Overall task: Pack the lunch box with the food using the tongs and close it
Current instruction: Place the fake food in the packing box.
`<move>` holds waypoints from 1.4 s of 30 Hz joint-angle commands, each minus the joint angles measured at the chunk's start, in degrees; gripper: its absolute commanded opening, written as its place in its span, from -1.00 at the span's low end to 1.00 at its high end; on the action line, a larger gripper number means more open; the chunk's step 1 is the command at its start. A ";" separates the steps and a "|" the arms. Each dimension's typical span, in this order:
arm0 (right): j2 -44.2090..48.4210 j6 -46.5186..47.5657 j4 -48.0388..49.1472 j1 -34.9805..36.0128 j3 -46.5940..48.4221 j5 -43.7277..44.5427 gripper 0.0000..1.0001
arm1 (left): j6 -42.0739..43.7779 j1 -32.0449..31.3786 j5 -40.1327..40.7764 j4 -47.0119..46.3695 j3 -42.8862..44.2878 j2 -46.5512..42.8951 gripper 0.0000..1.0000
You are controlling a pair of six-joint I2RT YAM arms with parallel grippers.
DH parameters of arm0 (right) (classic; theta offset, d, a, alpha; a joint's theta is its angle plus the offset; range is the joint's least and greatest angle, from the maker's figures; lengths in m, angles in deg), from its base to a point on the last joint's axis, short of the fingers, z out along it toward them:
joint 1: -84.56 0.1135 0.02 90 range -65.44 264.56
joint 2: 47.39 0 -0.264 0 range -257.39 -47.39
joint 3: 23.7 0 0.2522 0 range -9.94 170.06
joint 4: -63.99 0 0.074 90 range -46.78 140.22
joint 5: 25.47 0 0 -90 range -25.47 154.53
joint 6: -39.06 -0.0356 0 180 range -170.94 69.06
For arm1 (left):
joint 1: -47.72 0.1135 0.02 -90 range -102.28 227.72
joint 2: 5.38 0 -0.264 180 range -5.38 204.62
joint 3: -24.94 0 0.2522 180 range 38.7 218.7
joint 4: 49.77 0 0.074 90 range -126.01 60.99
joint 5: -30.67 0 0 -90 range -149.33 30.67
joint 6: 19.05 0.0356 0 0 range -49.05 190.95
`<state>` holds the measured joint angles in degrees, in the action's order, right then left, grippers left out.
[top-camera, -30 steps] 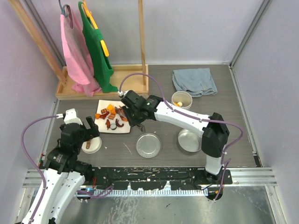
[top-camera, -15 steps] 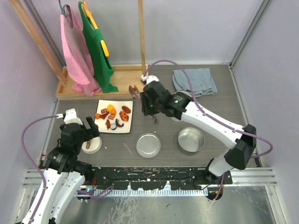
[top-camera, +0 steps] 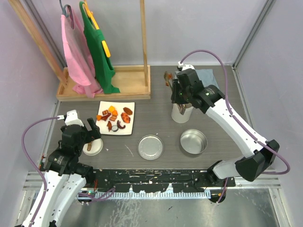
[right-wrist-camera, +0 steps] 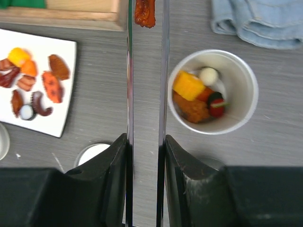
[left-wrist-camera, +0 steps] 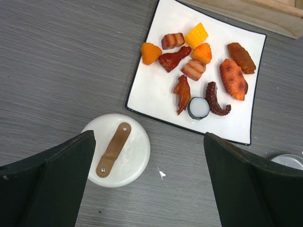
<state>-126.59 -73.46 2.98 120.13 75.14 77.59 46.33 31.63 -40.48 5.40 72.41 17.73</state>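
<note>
My right gripper (right-wrist-camera: 146, 142) is shut on the slim grey tongs (right-wrist-camera: 129, 71). The tong tips pinch a brown food piece (right-wrist-camera: 145, 13), seen in the top view (top-camera: 167, 78) hanging left of the white tub (right-wrist-camera: 251, 80). The tub holds yellow, orange, red and white pieces. Several more food pieces (left-wrist-camera: 233, 78) lie on the white square plate (left-wrist-camera: 161, 94). The steel tin (top-camera: 193, 142) and its flat lid (top-camera: 150, 147) sit near the front. My left gripper (left-wrist-camera: 149, 189) hangs open above the white lid with the brown handle (left-wrist-camera: 116, 150).
A wooden tray with a clothes rack (top-camera: 118, 82) holding pink and green garments stands at the back left. A blue cloth (right-wrist-camera: 260, 21) lies behind the tub. Pale lilac walls close in both sides.
My right arm has swung right from the plate to beside the white tub, carrying the brown piece in the tongs. The left arm has stayed still.
</note>
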 commanded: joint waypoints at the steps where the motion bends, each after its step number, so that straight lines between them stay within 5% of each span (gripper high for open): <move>1: 5.14 2.42 -4.18 -5.55 -0.59 0.23 -0.31 | -0.17 0.35 0.21 -1.58 1.31 0.35 0.96; 11: 11.97 3.85 -13.75 -11.91 -4.31 1.81 -0.30 | -0.17 0.40 -0.63 -1.76 1.27 1.29 0.96; 27: 13.59 4.98 -14.40 -11.98 -6.32 -6.54 -0.30 | -0.25 0.48 -0.66 -1.68 1.27 1.22 0.96; 42: 13.54 5.74 -14.76 -12.00 -8.73 -5.65 -0.26 | -0.26 0.46 -0.68 -1.68 1.27 1.30 0.96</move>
<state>-114.39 -68.81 -13.50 108.33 66.16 71.21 46.31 31.74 -41.29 5.38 72.41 19.09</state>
